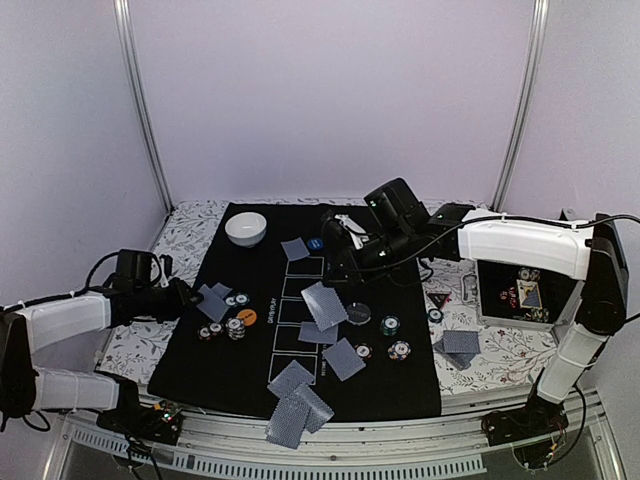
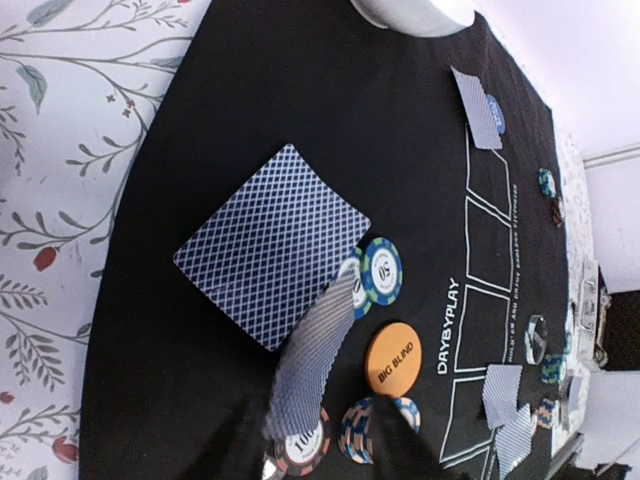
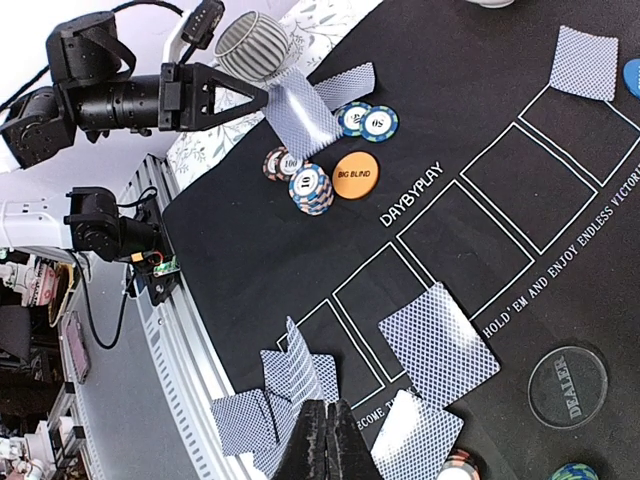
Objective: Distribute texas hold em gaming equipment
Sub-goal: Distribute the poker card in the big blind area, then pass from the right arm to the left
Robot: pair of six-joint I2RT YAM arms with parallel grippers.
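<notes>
Left end effector [image 1: 190, 298] clamped on a tilted card [image 2: 312, 365], raised over the mat [image 2: 250, 100]; flat card [image 2: 270, 258] lies just ahead of its tips; teal chips [image 2: 381, 271] and orange disc [image 2: 392, 357] just beside the held card. Right end effector [image 3: 325, 408] pinched tight on a second card [image 3: 300, 362], seen nearly edge-on; loose cards [image 3: 245, 420] just beside its tips; dealer disc [image 3: 567, 385] well apart on the other side.
</notes>
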